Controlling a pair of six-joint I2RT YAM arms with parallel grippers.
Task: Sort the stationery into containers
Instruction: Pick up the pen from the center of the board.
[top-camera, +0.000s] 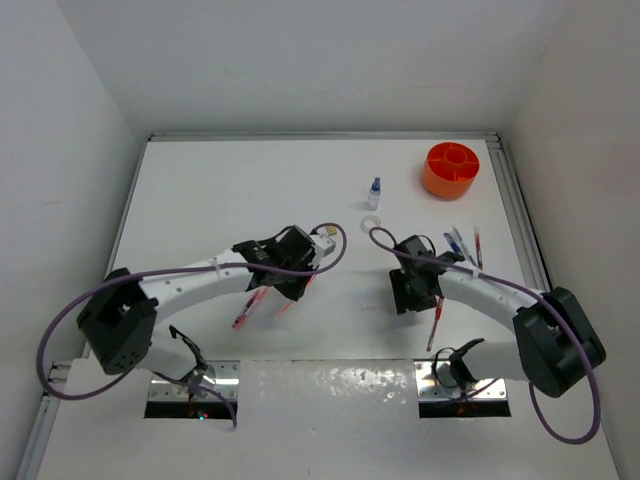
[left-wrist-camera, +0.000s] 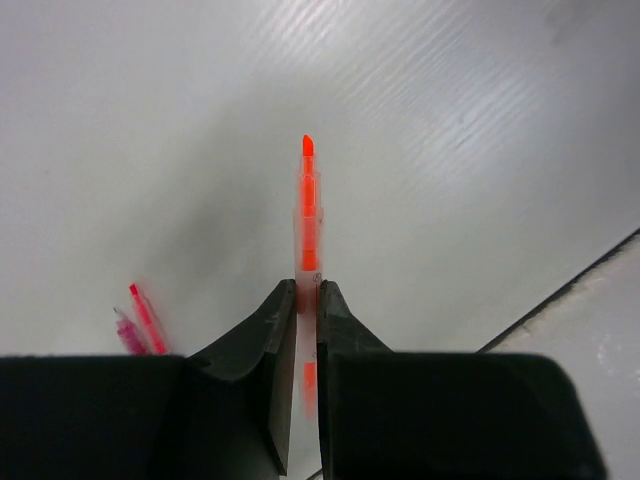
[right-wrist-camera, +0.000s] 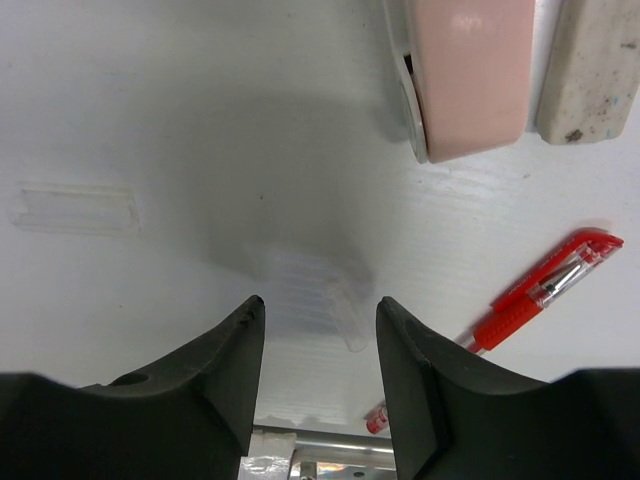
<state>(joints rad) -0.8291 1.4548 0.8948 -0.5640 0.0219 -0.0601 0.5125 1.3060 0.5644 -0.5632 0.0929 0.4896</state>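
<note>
Pinching the orange pen (left-wrist-camera: 307, 200) tight, the left gripper (left-wrist-camera: 307, 300) is holding it lengthwise, tip pointing toward the frame's top; the orange tub (top-camera: 451, 170) is sitting upper right in the overhead view, well apart; the right gripper (right-wrist-camera: 320, 330) is gaping part-open, empty.

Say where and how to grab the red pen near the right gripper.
Take the red pen at its ribbed sleeve, from straight above, jaws across the barrel: it lies flat and slanted on the table, so likely only its thin width fits.
</note>
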